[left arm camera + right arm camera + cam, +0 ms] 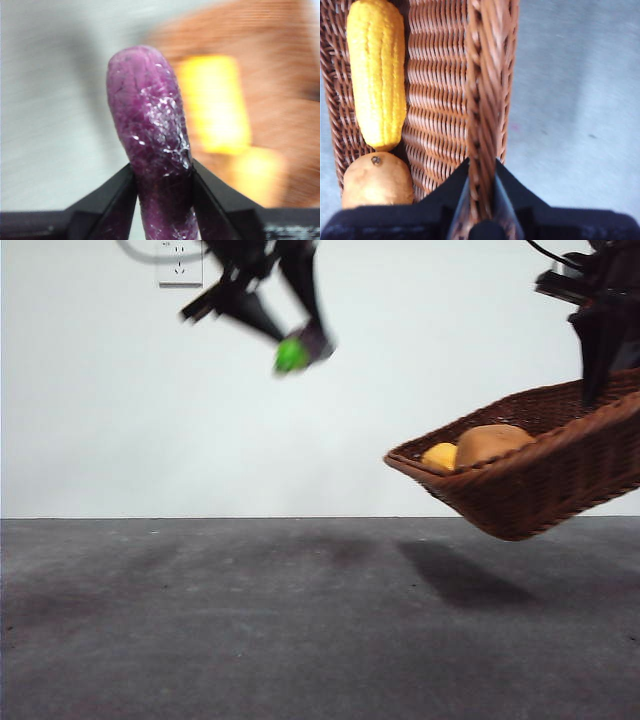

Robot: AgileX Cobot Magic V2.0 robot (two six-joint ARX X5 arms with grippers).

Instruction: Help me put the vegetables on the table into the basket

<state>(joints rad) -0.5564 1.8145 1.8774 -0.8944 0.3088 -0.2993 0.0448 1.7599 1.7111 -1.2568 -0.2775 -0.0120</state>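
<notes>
A white wall socket [179, 262] sits high on the pale wall behind the wide, matte dark grey bench [250, 620], and nothing lies between the two arms. The left gripper [162, 175], high in the air well left of the basket, has its fingers [117, 195] closed on the small dark purple eggplant [150, 135], whose green cap [291, 355] shows in the front view. The right gripper [481, 175] has its fingers [512, 187] clamped on the braided rim of the shallow dark brown woven wicker basket [540, 480], which hangs tilted clear of the bench. Inside it lie the yellow corn cob [376, 75] and the round brown potato [377, 180], touching end to end at its low end.
</notes>
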